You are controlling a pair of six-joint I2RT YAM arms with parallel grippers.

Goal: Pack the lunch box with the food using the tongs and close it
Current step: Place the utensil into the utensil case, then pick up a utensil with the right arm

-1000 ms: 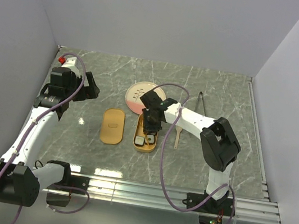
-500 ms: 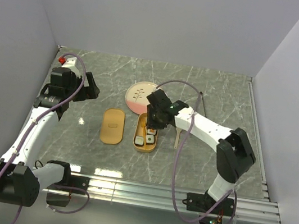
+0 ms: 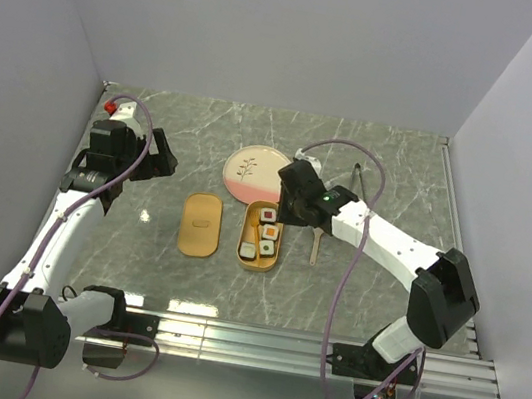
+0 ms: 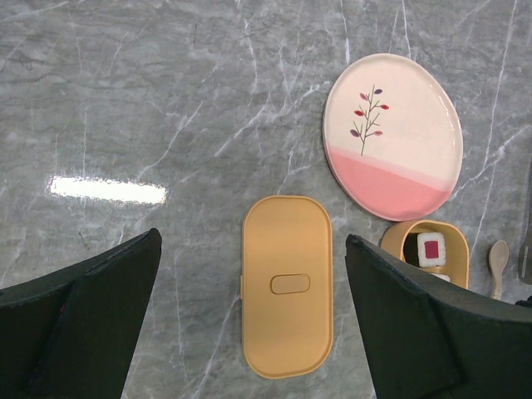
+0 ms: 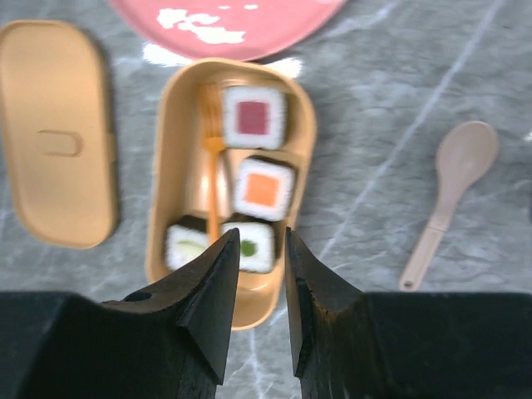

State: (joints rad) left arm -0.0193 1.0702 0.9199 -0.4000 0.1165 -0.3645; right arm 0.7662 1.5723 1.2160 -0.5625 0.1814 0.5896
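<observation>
The lunch box (image 3: 257,259) stands open at mid-table, a tan oblong base holding the food (image 5: 264,187): several sushi pieces with red, orange and green centres. A thin orange utensil (image 5: 212,158) lies inside it too. The matching flat lid (image 3: 200,224) lies just left of the base. My right gripper (image 5: 261,237) hovers by the box's far right end, jaws a narrow gap apart with nothing between them. My left gripper (image 4: 252,239) is wide open, high over the lid (image 4: 287,283). The tongs (image 3: 356,180) lie on the table at the back right, untouched.
A round pink-and-cream plate (image 3: 253,172) sits bare just behind the box. A beige spoon (image 3: 315,245) lies right of the box. Grey walls close off the left, back and right of the marble table (image 3: 364,286).
My right gripper has lifted out of the lunch box and drawn back to the right, uncovering the sushi inside. The left arm has not moved.
</observation>
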